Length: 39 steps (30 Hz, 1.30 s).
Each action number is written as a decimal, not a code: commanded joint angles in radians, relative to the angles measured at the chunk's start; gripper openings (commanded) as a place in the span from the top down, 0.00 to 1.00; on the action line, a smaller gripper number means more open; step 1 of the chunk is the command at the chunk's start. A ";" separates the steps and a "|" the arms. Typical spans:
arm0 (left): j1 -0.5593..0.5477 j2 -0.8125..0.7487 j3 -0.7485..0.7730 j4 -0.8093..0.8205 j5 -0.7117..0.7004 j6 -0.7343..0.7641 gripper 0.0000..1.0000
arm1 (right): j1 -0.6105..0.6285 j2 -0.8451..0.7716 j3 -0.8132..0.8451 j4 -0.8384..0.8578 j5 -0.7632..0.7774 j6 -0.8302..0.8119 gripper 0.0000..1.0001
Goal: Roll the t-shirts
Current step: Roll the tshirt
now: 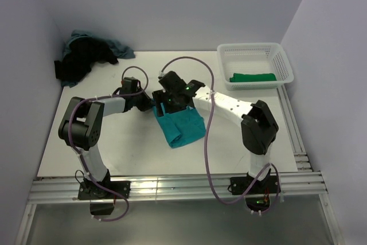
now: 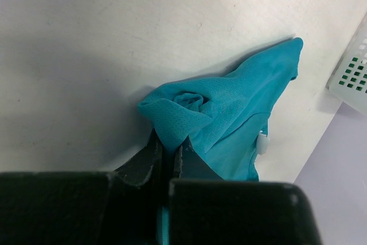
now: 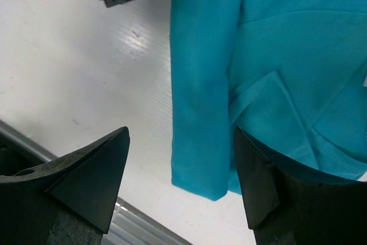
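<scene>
Rolling step, teal t-shirt on desk: left pincer clamped on bunched end; right pincer spread wide over folded edge. Next, likely: turn roll evenly.

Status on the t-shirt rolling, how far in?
Done: dark green t-shirt looks rolled in the basket. In hand: left hand pinches the teal t-shirt, roll barely started; right hand open over it. Left: the dark pile of t-shirts at the far corner.
</scene>
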State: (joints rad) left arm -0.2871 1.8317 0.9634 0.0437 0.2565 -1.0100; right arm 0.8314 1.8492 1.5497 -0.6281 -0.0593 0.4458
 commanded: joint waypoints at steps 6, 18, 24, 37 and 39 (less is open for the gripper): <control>-0.011 -0.018 -0.025 -0.073 0.046 -0.012 1.00 | 0.072 0.077 0.026 0.027 0.164 -0.059 0.20; -0.011 -0.020 -0.031 -0.079 0.050 -0.032 0.99 | 0.216 0.163 0.070 -0.030 0.389 -0.076 0.22; -0.011 -0.028 -0.034 -0.085 0.047 -0.032 1.00 | 0.238 0.223 0.124 -0.079 0.466 -0.067 0.28; -0.011 -0.025 -0.037 -0.085 0.049 -0.035 1.00 | 0.284 0.173 0.090 -0.096 0.694 -0.055 0.34; -0.011 -0.026 -0.040 -0.085 0.049 -0.035 1.00 | 0.301 0.160 0.087 -0.082 0.682 -0.075 0.34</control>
State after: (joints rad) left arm -0.2890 1.8271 0.9516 0.0196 0.3023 -1.0435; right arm 1.1046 2.0872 1.6432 -0.7338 0.5640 0.3817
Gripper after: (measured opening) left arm 0.059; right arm 0.662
